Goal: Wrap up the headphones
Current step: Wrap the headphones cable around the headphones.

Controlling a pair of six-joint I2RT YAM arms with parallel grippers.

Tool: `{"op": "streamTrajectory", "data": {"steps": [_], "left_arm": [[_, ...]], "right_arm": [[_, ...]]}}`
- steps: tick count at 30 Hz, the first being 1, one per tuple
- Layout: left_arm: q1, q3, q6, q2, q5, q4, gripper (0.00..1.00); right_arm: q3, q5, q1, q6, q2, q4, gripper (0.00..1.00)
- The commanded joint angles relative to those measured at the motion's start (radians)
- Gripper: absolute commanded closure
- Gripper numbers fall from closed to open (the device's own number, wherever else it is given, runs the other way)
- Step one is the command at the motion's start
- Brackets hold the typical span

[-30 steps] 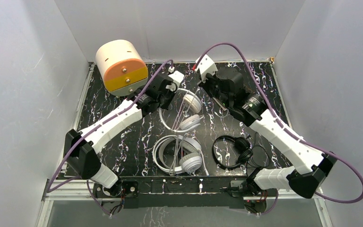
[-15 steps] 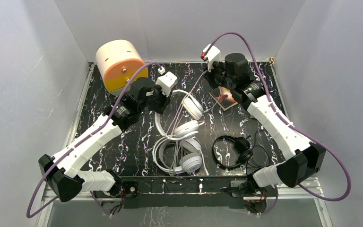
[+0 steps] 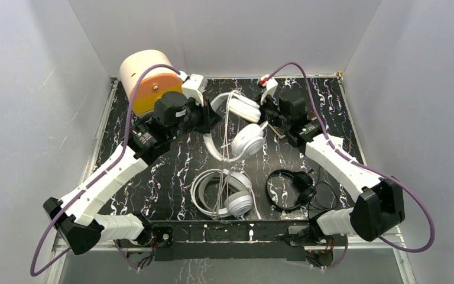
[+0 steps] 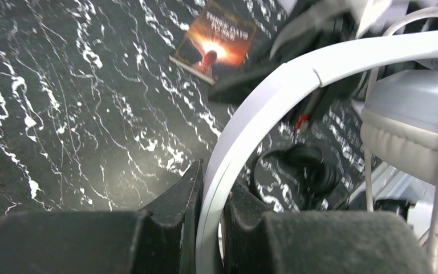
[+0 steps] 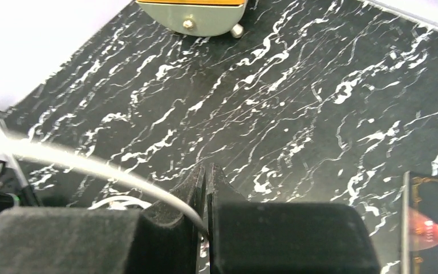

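Note:
The slimmer white on-ear headphones (image 3: 239, 121) hang lifted over the back middle of the table. My left gripper (image 3: 206, 116) is shut on their headband (image 4: 274, 97), which runs up between the jaws of the left gripper (image 4: 212, 225); one ear cup (image 4: 410, 114) hangs at the right. My right gripper (image 3: 267, 113) is to their right, its jaws almost together on the thin white cord (image 5: 91, 165), which enters the right gripper (image 5: 206, 182) from the left. The big white over-ear headphones (image 3: 221, 192) and the small black headphones (image 3: 292, 188) lie near the front edge.
A cream and orange cylindrical container (image 3: 151, 83) stands at the back left. A small picture booklet (image 4: 214, 40) lies on the black marbled table (image 3: 153, 177) under the right arm. White walls close in three sides.
The on-ear headphones have risen off the table and shifted toward the back. The left gripper rose with them; the right gripper came down closer beside them.

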Motion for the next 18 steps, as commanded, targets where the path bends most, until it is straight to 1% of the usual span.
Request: {"op": "streamTrajectory", "data": {"steps": [1, 6, 9, 15, 18], "left_arm": [[-0.002, 0.133, -0.150, -0.015, -0.149, 0.042, 1.00], [-0.003, 0.181, -0.216, 0.014, -0.267, 0.000, 1.00], [-0.001, 0.191, -0.247, 0.027, -0.334, -0.008, 1.00], [0.005, 0.246, -0.276, 0.086, -0.490, -0.062, 1.00], [0.016, 0.269, -0.295, 0.120, -0.533, -0.071, 1.00]], "right_arm": [[-0.090, -0.054, -0.004, 0.238, -0.072, 0.239, 0.89], [-0.210, -0.083, -0.004, 0.346, -0.090, 0.407, 0.93], [-0.252, -0.105, -0.003, 0.402, -0.087, 0.488, 0.93], [-0.306, -0.111, -0.002, 0.462, -0.091, 0.504, 0.90], [-0.345, -0.127, -0.002, 0.489, -0.103, 0.534, 0.89]]}}
